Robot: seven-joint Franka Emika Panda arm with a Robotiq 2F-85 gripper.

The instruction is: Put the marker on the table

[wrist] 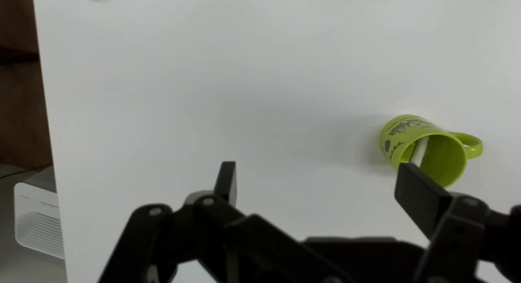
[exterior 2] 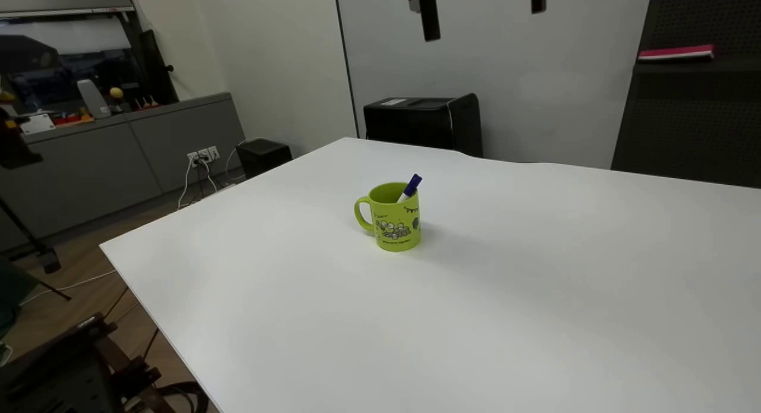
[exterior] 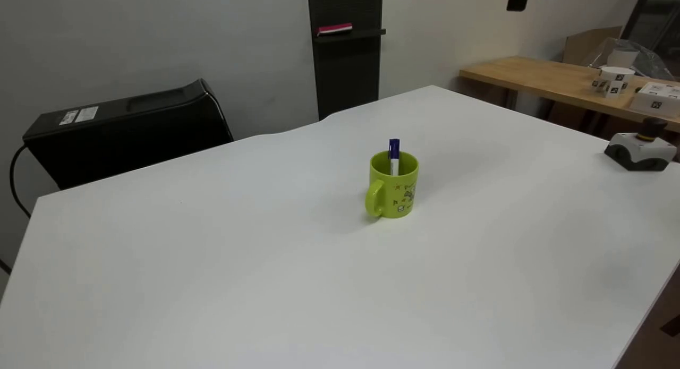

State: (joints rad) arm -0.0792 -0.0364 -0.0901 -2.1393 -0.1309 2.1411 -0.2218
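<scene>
The tool (wrist: pixel 315 175) is hanging spread wide, pinching nothing, above the white counter (wrist: pixel 203 71). Below, the blue-capped marker (exterior 2: pixel 409 188) is leaning inside the lime-green mug (exterior 2: pixel 395 226); it is likely going to feel light, stiff and slick, its protruding cap (exterior: pixel 394 148) seeming the surest hold.

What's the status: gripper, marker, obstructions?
Gripper open, holding nothing. Marker in mug, cap end up, not yet on table. Mug surrounds marker's lower part.

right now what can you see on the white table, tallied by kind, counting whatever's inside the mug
1 mug
1 marker, standing in the mug
1 button box
Total: 3
</scene>
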